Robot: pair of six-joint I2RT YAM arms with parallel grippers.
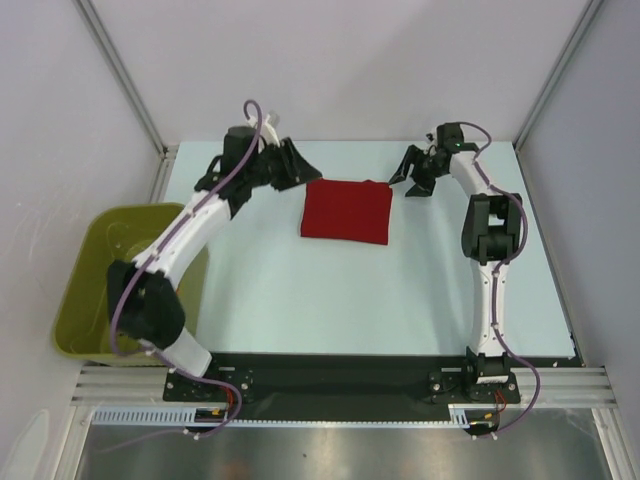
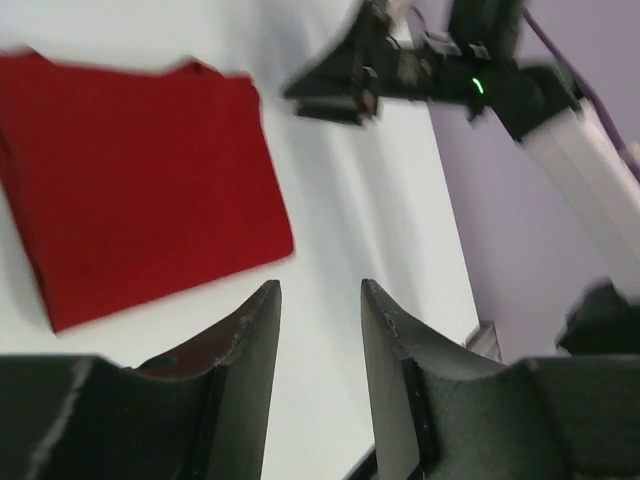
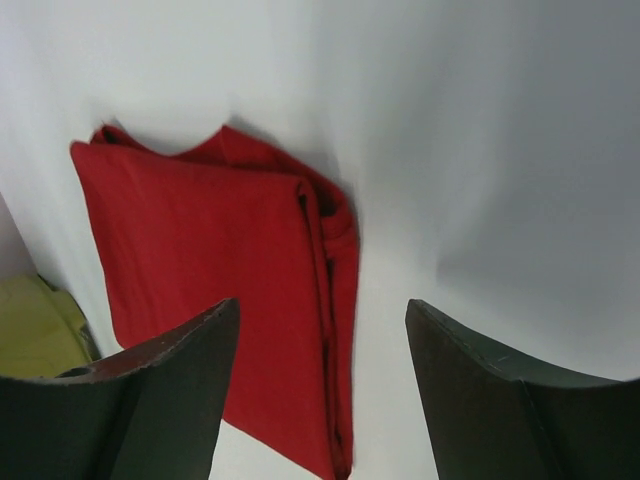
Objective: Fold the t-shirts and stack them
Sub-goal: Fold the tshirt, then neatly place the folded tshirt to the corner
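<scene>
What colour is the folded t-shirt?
Plain red; the folded t-shirt shows best in the top external view.

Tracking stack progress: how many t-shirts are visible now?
1. A folded red t-shirt lies at the far middle of the table. The green bin, partly hidden behind the left arm, could hold more.

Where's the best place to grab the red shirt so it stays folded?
Probably pinch the shirt along its right edge, where the folded layers stack thickly, coming in low from the right with the right gripper. It lies flat, so one finger must slide under; all layers are caught together.
</scene>
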